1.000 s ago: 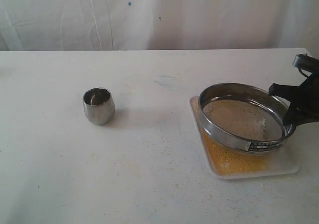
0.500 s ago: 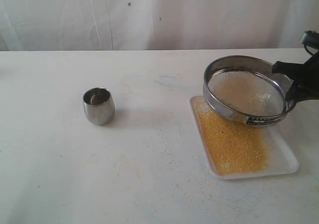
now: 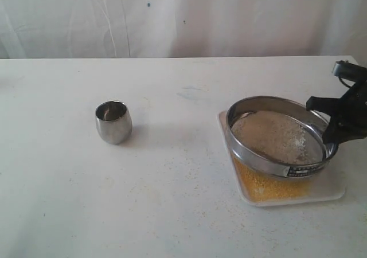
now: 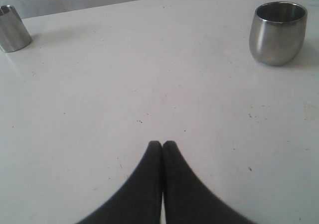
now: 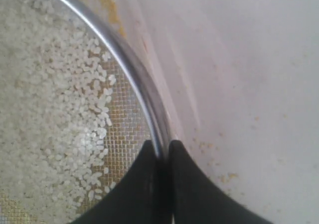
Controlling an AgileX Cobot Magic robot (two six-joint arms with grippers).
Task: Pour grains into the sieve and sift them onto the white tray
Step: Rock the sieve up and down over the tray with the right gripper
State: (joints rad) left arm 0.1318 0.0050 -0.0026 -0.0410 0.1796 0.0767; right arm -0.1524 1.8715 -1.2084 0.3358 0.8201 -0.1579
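Right wrist view first: what has the right gripper point(image 5: 159, 145) got?

Its jaws are pinched narrow on the steel rim of the sieve point(image 5: 130, 70), one finger inside the rim and one outside.

And what lies just inside that rim?

Pale whitish grains point(image 5: 75, 109), spread over the mesh but leaving a bare strip by the fingers.

Where does the sieve sit in the exterior view?

On the right of the table point(image 3: 172, 206), gripped at its far right edge, over the far part of the white tray point(image 3: 331, 192). Whether it touches the tray I cannot tell.

And below it?

Yellow granules point(image 3: 266, 188) cover the tray's near part.

The left gripper point(image 4: 162, 145)?

Jaws pressed together, holding nothing, over the tabletop. A steel cup point(image 4: 277, 32) stands well to the left of the sieve.
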